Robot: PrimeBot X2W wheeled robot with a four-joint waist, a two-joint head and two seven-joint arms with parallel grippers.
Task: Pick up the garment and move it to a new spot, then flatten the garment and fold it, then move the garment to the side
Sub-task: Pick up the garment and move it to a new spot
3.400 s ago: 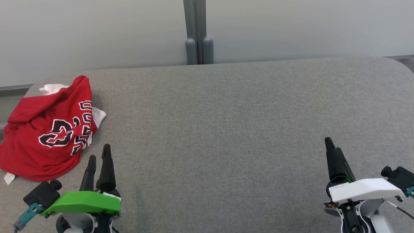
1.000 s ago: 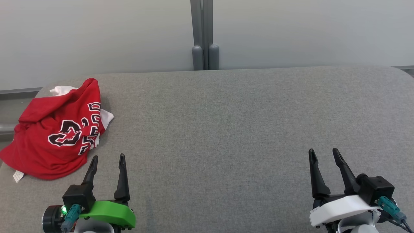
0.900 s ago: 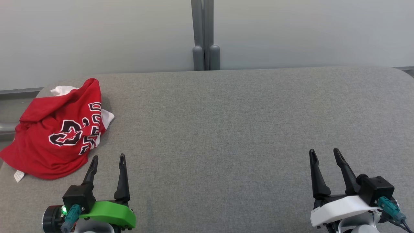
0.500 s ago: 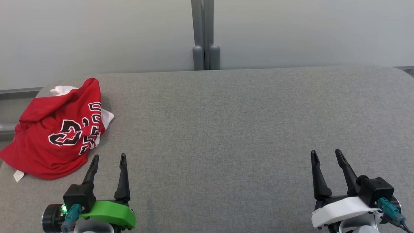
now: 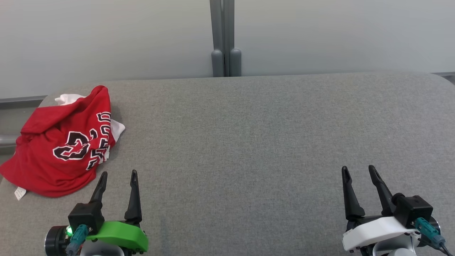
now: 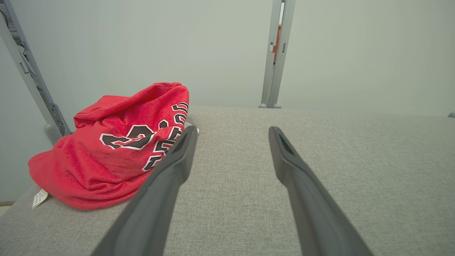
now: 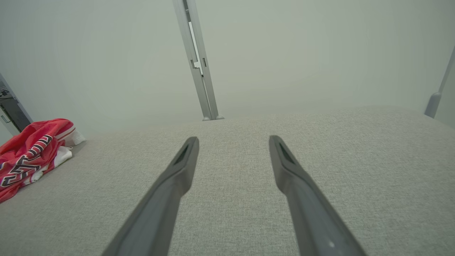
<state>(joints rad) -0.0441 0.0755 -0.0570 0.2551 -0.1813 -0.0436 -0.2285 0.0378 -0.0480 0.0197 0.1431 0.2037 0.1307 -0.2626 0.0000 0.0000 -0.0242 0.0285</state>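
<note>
head overhead, wrists low, garment (image 5: pixel 53 160) shared

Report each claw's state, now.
Left claw: open, empty, beside the crumpled red fabric jersey.
Right claw: open, empty.

Right gripper (image 7: pixel 233 139): fingers apart, empty
Garment (image 7: pixel 30 151): red heap, far left on table (image 7: pixel 355 153)
Post (image 7: pixel 199 71): behind table's far edge

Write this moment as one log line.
garment: crumpled, left end of table | left gripper: open, near it | right gripper: open, far right
</note>
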